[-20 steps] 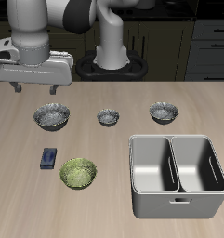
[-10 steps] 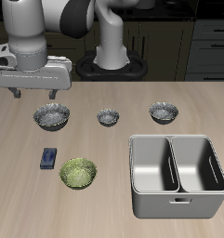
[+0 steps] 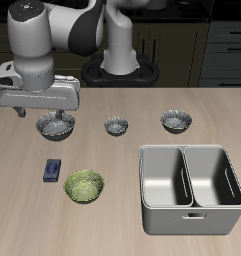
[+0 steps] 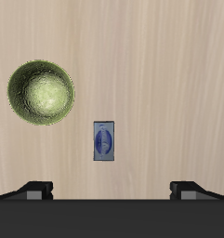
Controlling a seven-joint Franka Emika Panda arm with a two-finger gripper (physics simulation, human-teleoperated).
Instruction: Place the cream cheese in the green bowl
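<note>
- Pale wood tabletop (image 3: 117, 150) runs under everything, with dark cabinets behind my base.
- My claw (image 3: 36, 113) hangs spread and holding nothing; it has dropped lower than half a second ago, and my fingertips (image 4: 36, 189) stand wide apart.
- Straight below me lies the cream cheese (image 4: 103, 140), flat on the wood, untouched and unmoved since the earlier frame.
- Just beside it, nearer the table's front edge, sits the green bowl (image 3: 84, 186), also unmoved.
- 3 grey metallic bowls (image 3: 116, 126) line up farther back; my claw now overlaps the end one in the exterior view.
- In front of them, the steel double tray (image 3: 190, 187) rests near the front edge.
</note>
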